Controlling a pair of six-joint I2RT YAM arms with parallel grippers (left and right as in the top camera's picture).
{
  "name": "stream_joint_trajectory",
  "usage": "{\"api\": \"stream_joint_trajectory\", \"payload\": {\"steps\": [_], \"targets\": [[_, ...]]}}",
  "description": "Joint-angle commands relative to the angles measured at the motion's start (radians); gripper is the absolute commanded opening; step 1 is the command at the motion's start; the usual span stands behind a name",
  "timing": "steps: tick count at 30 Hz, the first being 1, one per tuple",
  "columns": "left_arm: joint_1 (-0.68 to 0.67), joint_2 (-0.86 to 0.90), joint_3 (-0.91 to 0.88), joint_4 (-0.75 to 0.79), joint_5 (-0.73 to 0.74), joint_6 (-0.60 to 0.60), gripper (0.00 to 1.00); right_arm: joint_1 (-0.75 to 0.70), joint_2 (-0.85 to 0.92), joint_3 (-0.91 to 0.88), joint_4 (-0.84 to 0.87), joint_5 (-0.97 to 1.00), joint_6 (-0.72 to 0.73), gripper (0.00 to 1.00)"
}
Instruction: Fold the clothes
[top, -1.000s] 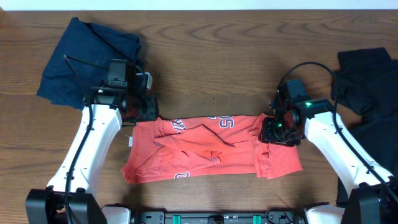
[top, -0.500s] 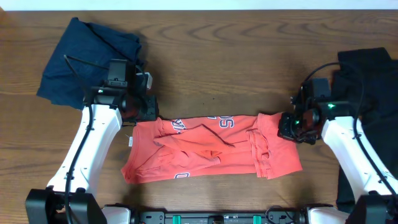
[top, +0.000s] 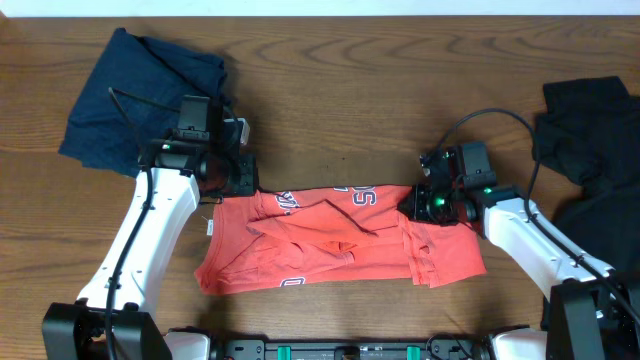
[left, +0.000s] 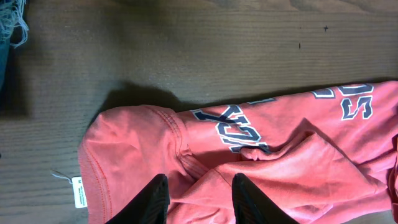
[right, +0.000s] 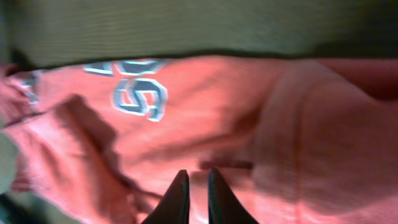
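Observation:
The coral-red T-shirt (top: 340, 240) lies crumpled lengthwise across the front middle of the table, its lettering (left: 233, 124) facing up and its white neck label (left: 79, 191) at the left end. My left gripper (top: 243, 178) hangs over the shirt's upper left corner. In the left wrist view this gripper (left: 201, 180) is open, and a raised fold of red cloth runs between its fingers. My right gripper (top: 418, 200) is over the shirt's upper right part. The blurred right wrist view shows it (right: 198, 174) with fingers almost together above the cloth.
A dark navy garment (top: 140, 90) lies heaped at the back left, just behind my left arm. Black garments (top: 590, 150) are piled along the right edge. Bare wooden table (top: 340, 100) stretches behind the shirt.
My right gripper closed, swung out to the right past the shirt's edge, then came back left over the shirt's upper right. The left arm and the shirt have barely moved.

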Motion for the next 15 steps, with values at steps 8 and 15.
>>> {"api": "stream_joint_trajectory", "payload": {"steps": [8, 15], "targets": [[-0.002, -0.013, 0.018, -0.023, 0.013, 0.014, 0.42, -0.245, -0.099, 0.245, -0.400, 0.102, -0.251, 0.69], [-0.002, -0.013, 0.018, -0.046, 0.013, 0.014, 0.59, -0.450, -0.061, 0.166, -0.430, 0.107, -0.336, 0.85]]}}
